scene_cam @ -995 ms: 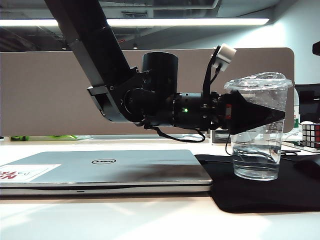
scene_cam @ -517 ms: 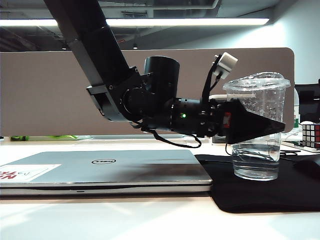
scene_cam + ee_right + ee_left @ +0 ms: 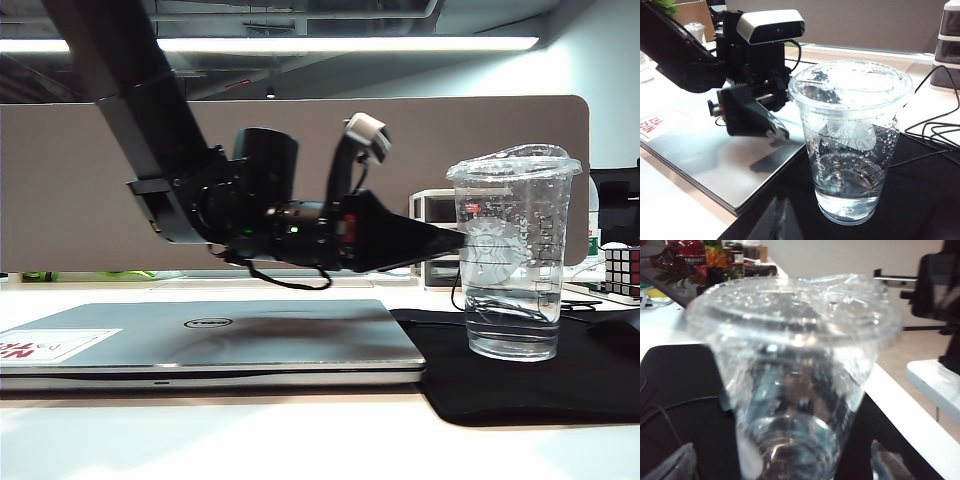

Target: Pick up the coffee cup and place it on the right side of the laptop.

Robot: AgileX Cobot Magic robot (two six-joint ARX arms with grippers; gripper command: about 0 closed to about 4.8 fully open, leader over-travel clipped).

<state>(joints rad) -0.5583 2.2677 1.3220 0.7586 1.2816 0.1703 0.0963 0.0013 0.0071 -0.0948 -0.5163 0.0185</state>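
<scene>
Standing upright on the black cloth mat (image 3: 530, 385), the tall clear plastic coffee cup (image 3: 514, 255) with its white round logo, printed measure lines and clear lid holds a little clear liquid at its bottom. It sits just ahead of the left gripper (image 3: 452, 240), whose black fingers (image 3: 405, 240) point level toward it from the laptop side and are off its wall. In the left wrist view the cup (image 3: 797, 375) fills the frame, with one pale fingertip (image 3: 671, 466) showing on each side of its base, set wide apart and holding nothing.

Below and behind those fingers lies the thin silver-grey laptop (image 3: 200, 340), closed and flat on the white worktop (image 3: 300, 445), its round dark logo facing up and a white-and-red sticker at the corner farthest from the cup. The mat's edge meets the laptop's edge on the cup's side, so the cup is on the far side of the laptop from the sticker.

The right gripper (image 3: 777, 222) shows only as a dark fingertip pair at the edge of its own wrist view, near the cup (image 3: 850, 145) and above the mat; its fingers are together. A colourful puzzle cube (image 3: 622, 268) sits beyond the cup, away from the left fingers.
</scene>
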